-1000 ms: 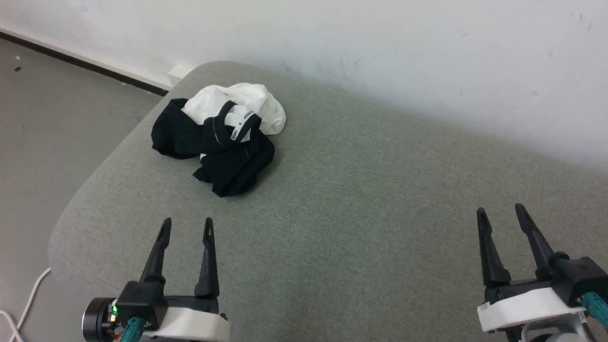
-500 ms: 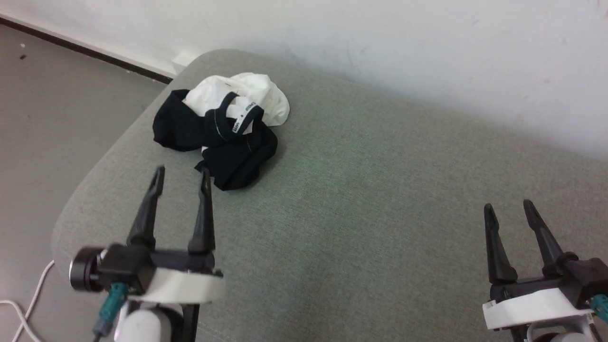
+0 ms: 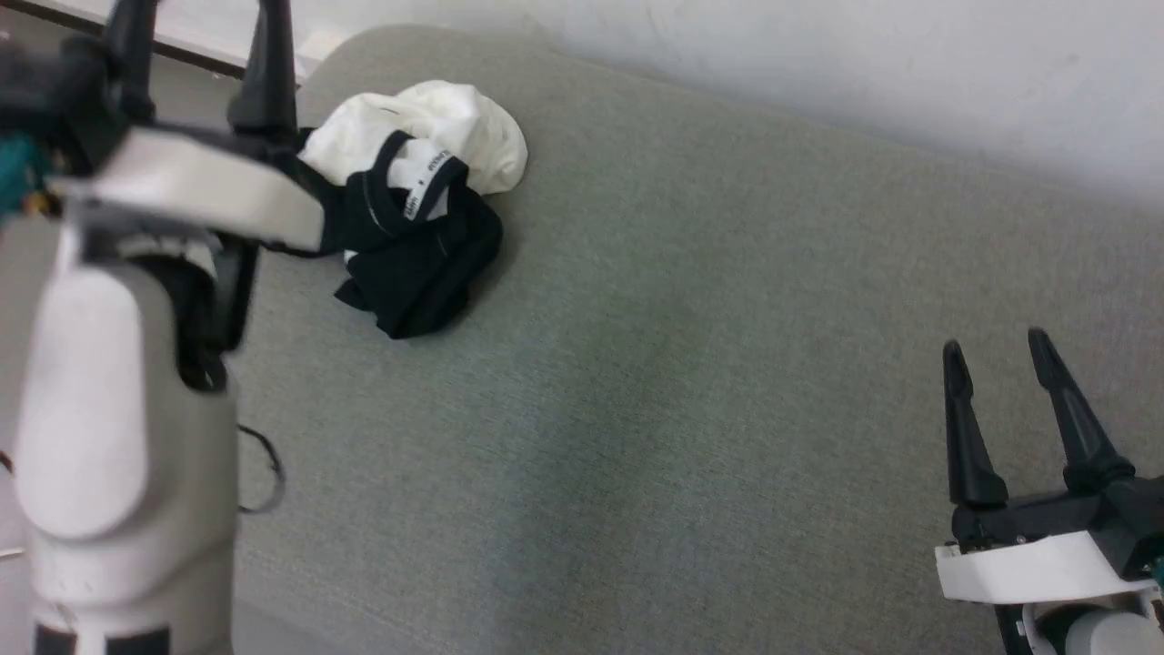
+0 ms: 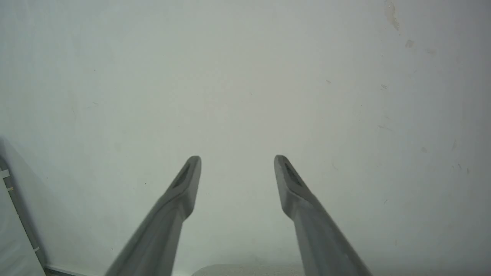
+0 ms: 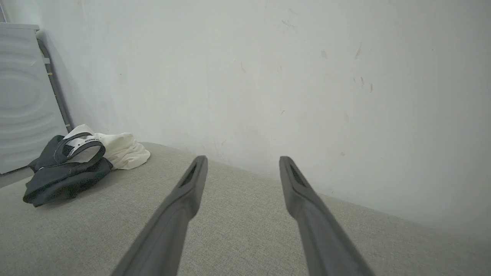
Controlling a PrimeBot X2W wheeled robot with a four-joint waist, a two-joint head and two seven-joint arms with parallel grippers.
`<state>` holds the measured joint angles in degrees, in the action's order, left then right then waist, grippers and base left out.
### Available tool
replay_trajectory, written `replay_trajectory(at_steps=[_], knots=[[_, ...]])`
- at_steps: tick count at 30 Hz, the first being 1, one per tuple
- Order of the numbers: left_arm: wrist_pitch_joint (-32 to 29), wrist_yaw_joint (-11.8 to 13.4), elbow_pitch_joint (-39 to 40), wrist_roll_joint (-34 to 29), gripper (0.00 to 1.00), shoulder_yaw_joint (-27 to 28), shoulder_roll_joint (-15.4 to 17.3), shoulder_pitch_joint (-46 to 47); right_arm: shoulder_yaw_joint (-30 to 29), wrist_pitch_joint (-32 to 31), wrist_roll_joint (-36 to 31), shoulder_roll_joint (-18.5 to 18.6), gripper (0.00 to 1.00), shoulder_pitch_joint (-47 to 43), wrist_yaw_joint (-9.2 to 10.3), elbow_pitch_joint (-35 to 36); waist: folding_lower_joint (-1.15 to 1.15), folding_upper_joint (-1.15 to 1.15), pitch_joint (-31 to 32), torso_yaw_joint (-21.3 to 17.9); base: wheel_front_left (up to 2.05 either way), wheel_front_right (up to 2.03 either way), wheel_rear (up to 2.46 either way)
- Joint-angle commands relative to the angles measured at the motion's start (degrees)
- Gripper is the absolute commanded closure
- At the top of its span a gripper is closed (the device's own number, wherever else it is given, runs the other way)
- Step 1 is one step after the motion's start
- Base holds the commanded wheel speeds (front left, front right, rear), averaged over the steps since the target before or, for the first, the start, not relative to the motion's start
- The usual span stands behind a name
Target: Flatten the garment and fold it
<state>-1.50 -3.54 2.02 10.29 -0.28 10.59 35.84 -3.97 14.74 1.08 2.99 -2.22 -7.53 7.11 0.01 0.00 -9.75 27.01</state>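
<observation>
Your crumpled white-and-black cotton T-shirt (image 3: pixel 414 246) lies on the grey fabric cushion (image 3: pixel 682 382). Your left hand (image 4: pixel 237 159) and your right hand (image 3: pixel 994 346) are empty, each with its 2 fingers apart.

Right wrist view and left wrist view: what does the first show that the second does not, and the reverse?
First, not second: the crumpled garment lying on the grey cushion, and the open, empty right pincer. Second, not first: the open, empty left pincer, pointing at the white wall. Both: the wall and the cushion, of which the left wrist view catches just a strip at its bottom edge.
</observation>
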Motion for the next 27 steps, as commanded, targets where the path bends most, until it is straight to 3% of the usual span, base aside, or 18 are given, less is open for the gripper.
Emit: replay_trajectory(at_steps=[1,6,13,22,27], knots=[[-2.91,-1.12,-2.96,1.04,0.00,0.21,1.62,4.03,0.62,0.26,-1.18,-0.12,0.00,1.38,0.04,1.63,-0.01,0.00,-5.46,-2.94,0.00,0.00,0.00],[-11.75,-2.96,-11.37,3.06,0.00,-1.12,6.92,11.56,2.45,-0.42,-3.18,-0.12,0.00,3.47,0.04,5.59,-0.01,0.00,-11.04,-6.42,0.00,0.00,0.00],[-20.67,-3.79,-21.55,7.49,0.00,-2.99,13.35,15.15,4.94,-1.70,-4.19,0.49,0.00,5.62,0.04,12.88,-0.01,0.00,-17.46,-10.36,0.00,0.00,0.00],[-29.61,-3.85,-31.24,11.07,0.00,-4.85,15.67,15.39,5.29,-4.47,-4.58,2.71,0.00,5.94,0.04,18.08,-0.01,0.00,-22.78,-12.56,0.00,0.00,0.00],[-33.43,-1.85,-34.84,12.56,0.00,-3.97,15.41,14.82,5.12,-5.61,-4.48,3.48,0.00,5.47,0.04,20.11,-0.01,0.00,-24.29,-13.91,0.00,0.00,0.00]])
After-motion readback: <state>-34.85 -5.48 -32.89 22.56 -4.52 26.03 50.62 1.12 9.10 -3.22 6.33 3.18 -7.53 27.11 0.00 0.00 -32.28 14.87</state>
